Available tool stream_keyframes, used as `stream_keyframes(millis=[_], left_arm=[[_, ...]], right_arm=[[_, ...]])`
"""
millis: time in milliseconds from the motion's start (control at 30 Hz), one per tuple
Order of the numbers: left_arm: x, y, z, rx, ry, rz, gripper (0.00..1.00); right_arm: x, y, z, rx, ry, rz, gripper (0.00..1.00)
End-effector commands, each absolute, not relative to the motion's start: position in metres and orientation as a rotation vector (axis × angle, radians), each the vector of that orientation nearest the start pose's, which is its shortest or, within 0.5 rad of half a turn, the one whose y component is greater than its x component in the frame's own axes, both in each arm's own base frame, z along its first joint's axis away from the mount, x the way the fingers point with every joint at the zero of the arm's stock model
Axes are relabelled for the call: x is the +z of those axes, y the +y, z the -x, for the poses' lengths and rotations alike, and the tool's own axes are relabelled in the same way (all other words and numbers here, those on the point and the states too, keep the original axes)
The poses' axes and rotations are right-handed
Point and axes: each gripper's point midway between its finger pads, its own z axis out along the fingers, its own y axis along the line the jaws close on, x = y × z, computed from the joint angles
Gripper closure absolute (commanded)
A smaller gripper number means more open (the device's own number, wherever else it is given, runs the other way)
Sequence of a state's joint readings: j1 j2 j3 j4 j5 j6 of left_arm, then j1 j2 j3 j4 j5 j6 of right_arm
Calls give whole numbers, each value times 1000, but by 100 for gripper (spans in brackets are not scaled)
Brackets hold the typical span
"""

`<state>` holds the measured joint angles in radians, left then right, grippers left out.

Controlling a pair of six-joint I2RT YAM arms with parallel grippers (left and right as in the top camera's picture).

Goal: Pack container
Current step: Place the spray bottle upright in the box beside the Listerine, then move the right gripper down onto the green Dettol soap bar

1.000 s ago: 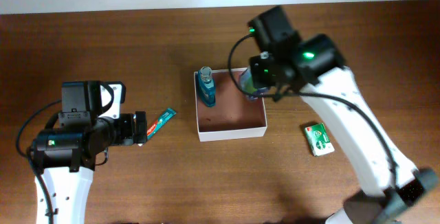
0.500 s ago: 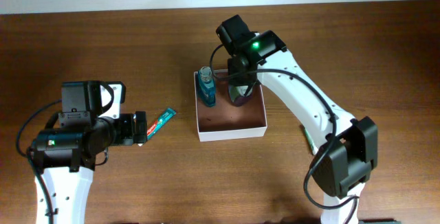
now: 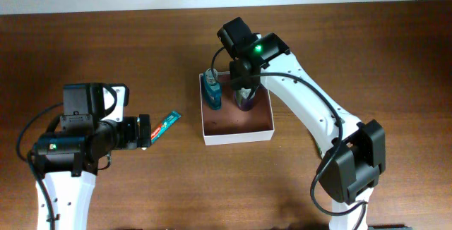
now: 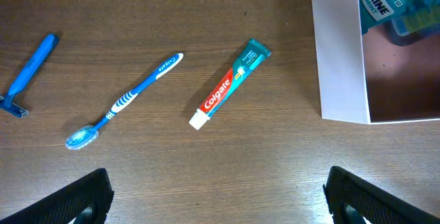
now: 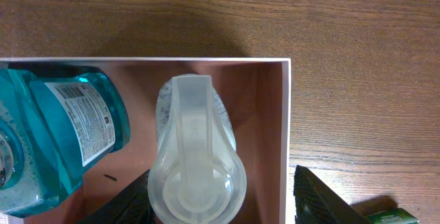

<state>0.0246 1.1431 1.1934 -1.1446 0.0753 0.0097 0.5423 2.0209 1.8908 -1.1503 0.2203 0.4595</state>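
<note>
Sharing the container (image 3: 236,137): mouthwash (image 3: 212,93), pump bottle (image 3: 245,99).

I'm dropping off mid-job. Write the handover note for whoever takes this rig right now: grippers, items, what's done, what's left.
Left gripper: open, empty, above the table near the toothpaste.
Right gripper: over the container, looks open, straddling the clear bottle, with a gap showing on one side.
In the container: mouthwash bottle and clear bottle, both upright.
On the table, left of the container: toothpaste, toothbrush, razor.
Done: two bottles in.
Left: lift the right arm clear, then probably pack the four loose items, including the green and white box right of the container.
</note>
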Motion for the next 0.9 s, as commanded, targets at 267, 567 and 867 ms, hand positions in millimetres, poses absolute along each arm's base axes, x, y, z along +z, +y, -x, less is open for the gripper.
stream_keyframes(millis=[267,567,867], left_arm=[[214,-9,-268,-102,2648,-5,1],[213,-9,-265,-103,2658,-4,1],[213,-9,-265,-103,2658,-4,1]], right_arm=[[304,173,-372,38,2454,140,42],[289,20,-321,-94,2699,-308,17],[148,-16,-287,-95,3045,-193,1]])
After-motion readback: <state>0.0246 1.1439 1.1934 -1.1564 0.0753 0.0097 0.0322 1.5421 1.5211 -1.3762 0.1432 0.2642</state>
